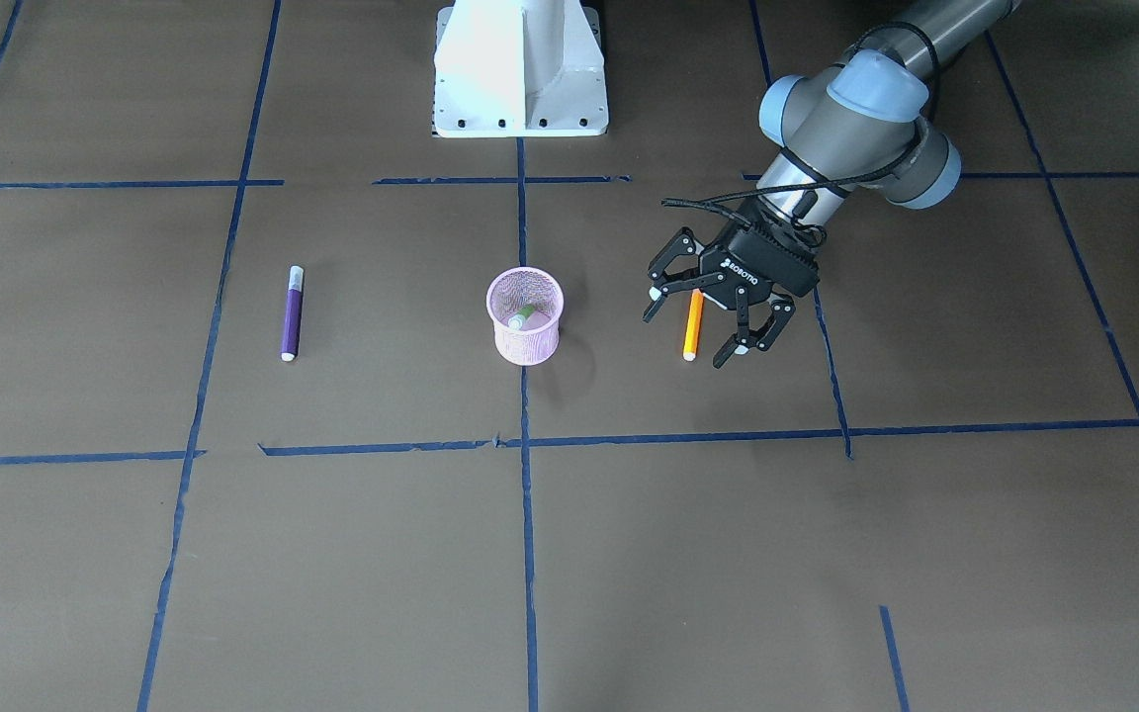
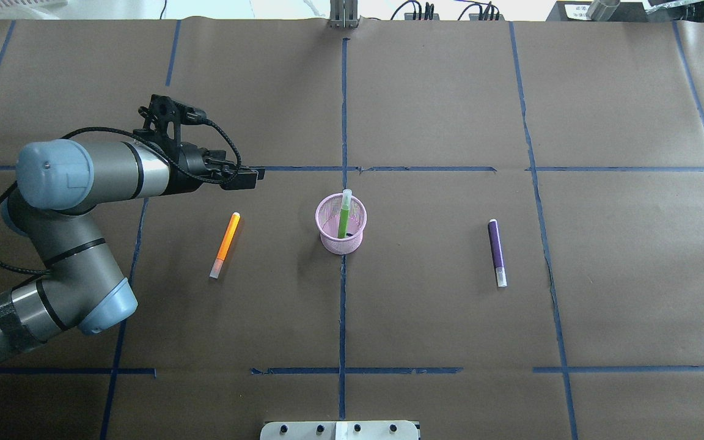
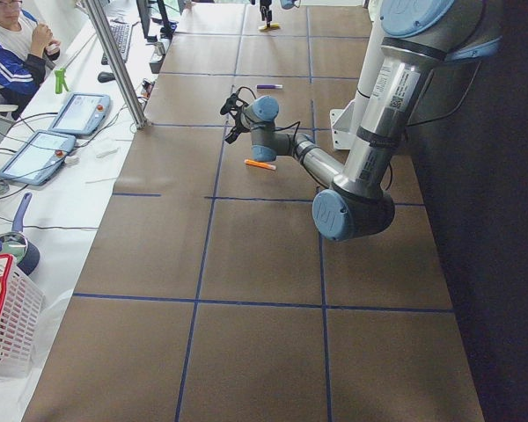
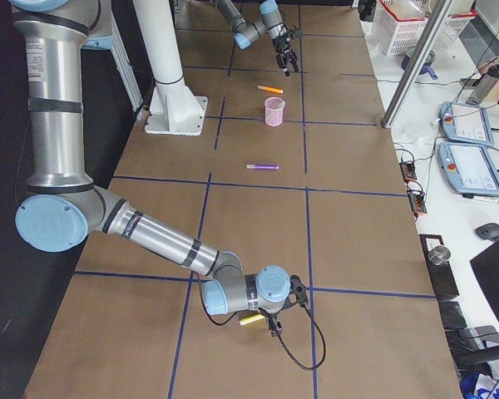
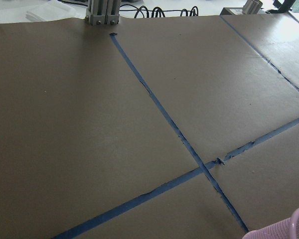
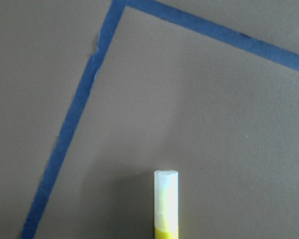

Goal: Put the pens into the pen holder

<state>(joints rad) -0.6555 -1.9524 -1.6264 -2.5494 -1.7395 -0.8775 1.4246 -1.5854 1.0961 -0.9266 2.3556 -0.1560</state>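
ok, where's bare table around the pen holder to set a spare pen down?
Free: the stretch between pen holder and purple pen, and the table squares on the operators' side of both. Crowded: around the orange pen, where the open left gripper hangs close by.

Reaches out with the left arm [image 2: 52, 183], elbow bent and wrist turned sideways. Holds the left gripper [image 1: 703, 331] up off the table, spread wide open and tipped at a slant. Stretches the right arm [image 4: 150, 237] far out and low, with the right gripper [image 4: 270, 320] pointing down by the table. That one is wide open too.
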